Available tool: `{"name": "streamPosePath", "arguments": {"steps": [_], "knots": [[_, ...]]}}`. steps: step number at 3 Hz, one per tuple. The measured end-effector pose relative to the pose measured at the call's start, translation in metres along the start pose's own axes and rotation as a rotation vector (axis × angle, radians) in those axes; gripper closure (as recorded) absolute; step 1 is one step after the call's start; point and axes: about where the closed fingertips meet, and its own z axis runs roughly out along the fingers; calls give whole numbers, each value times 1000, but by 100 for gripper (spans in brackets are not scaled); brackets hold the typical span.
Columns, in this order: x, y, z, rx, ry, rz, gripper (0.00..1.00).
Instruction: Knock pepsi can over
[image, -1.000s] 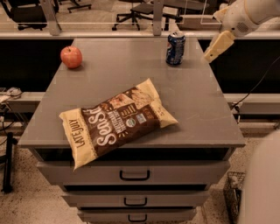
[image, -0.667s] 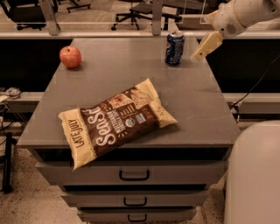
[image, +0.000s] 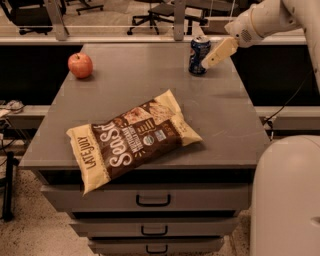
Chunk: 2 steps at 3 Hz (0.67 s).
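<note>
Tabletop (image: 235, 125): grey, over a unit of drawers (image: 150, 200) with dark handles.

Pepsi can (image: 199, 54): standing upright at the far right of the tabletop, close to the back edge. Dark blue body, silver top rim.

Gripper (image: 207, 62): enters from the upper right on a white arm (image: 265, 20) and slants down to the left. Its tan tip sits at the right side of the pepsi can, low on the can's body. Touching or just short of it: cannot tell. Whether the gripper is open or closed cannot be told from this view, and it has hold of nothing visible.

Red apple (image: 80, 65): far left of the tabletop, well apart from the can.

Late July chip bag (image: 132, 140): brown and cream, lying flat near the front edge, its left corner overhanging.

White robot body (image: 287, 200): lower right.
</note>
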Motion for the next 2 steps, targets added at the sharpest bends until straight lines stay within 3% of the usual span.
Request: {"name": "streamPosePath", "arguments": {"steps": [2], "knots": [[11, 1, 40, -6, -48, 153, 0]]}}
